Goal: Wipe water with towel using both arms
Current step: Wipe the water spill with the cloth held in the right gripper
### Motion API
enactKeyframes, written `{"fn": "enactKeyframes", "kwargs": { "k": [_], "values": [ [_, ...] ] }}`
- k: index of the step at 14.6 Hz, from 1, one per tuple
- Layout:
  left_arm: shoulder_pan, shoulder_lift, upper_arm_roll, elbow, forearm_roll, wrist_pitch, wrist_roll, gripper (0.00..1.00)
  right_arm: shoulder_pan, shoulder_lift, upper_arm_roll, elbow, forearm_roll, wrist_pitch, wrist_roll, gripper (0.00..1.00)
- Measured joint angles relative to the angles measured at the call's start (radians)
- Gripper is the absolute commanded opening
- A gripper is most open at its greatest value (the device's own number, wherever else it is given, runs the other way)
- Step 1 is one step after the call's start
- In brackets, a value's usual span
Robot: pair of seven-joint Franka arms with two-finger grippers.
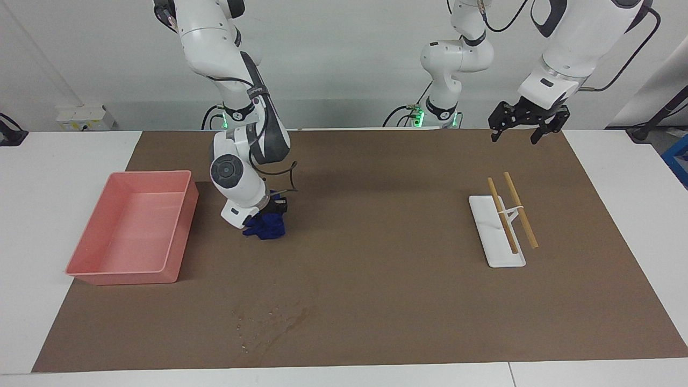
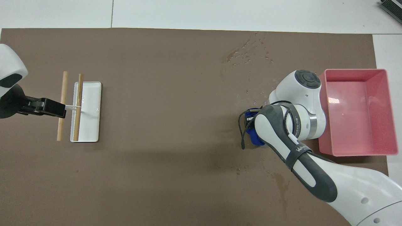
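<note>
Both views show towel (image 1: 265, 226), facing clearer

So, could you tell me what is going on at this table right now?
The right gripper is down on the brown mat, shut on the navy towel, beside the pink tray. Most of the spilled water lies on the mat farther from the robots than the towel, and the towel is already wiping in the wet area. The left gripper waits open in the air near the white rack with two wooden sticks, holding nothing.
</note>
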Motion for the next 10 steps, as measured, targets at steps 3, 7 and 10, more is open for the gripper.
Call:
{"fn": "enactKeyframes", "kwargs": {
  "k": [3,7,10],
  "values": [
    [0.0,0.0,0.0,0.0,0.0,0.0,0.0,1.0,-0.021,0.0,-0.002,-0.012,-0.111,0.112,-0.137,0.0],
    [0.0,0.0,0.0,0.0,0.0,0.0,0.0,1.0,-0.095,0.018,-0.004,-0.022,-0.141,0.294,-0.37,0.0],
    [0.0,0.0,0.0,0.0,0.0,0.0,0.0,1.0,-0.096,0.026,-0.002,-0.004,-0.185,0.333,-0.404,0.0]
  ]
}}
